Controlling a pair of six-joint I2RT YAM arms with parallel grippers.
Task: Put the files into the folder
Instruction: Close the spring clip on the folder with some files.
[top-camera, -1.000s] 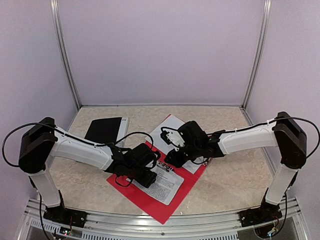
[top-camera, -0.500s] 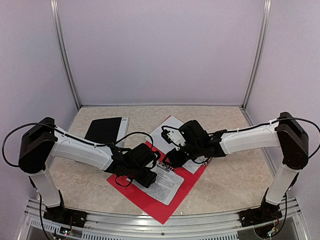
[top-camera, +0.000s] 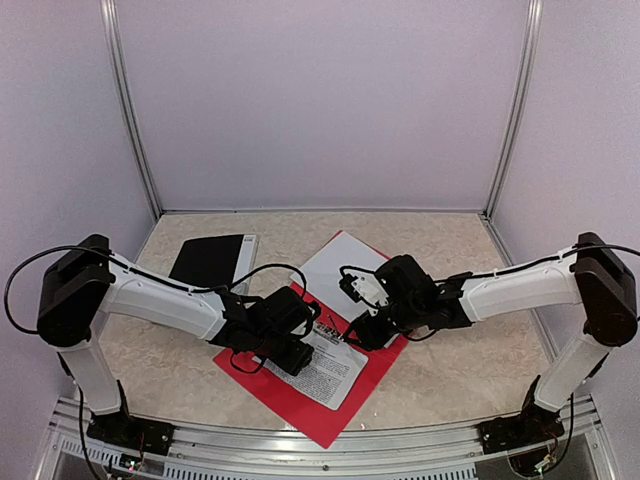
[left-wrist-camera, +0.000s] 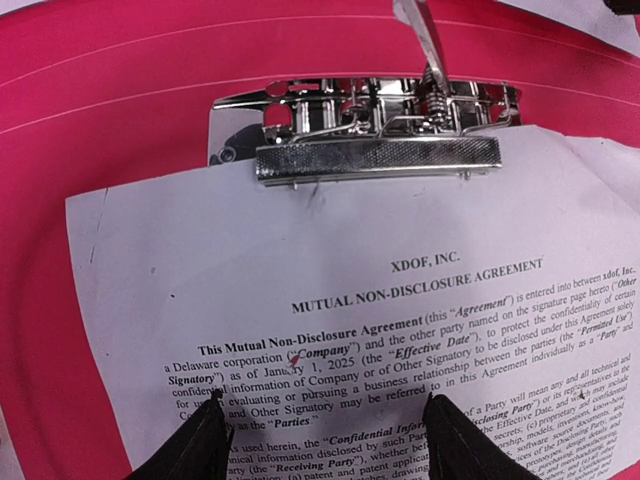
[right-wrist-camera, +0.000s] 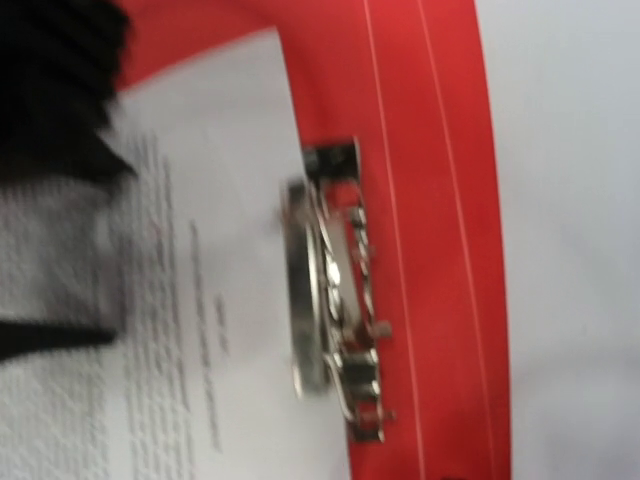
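Printed sheet (left-wrist-camera: 400, 330) lies on the open red folder (top-camera: 300, 405) on the worktop (top-camera: 450, 370), its top edge under the metal clip (left-wrist-camera: 378, 158); a blank sheet (top-camera: 335, 262) sits at the folder's far end. Left claw (left-wrist-camera: 320, 445) has its fingers apart, tips on the printed sheet. Right claw (top-camera: 352, 335) hangs by the clip, but its view is blurred, and its fingers are part open.

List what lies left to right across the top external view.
Black rectangular book → left hand → right hand. The red plastic folder and white paper sheets overlap the hands, so omitted.

Beige marbled table (top-camera: 470, 350) bearing an open red folder (top-camera: 300, 400) at centre and a black book (top-camera: 210, 260) at centre left.
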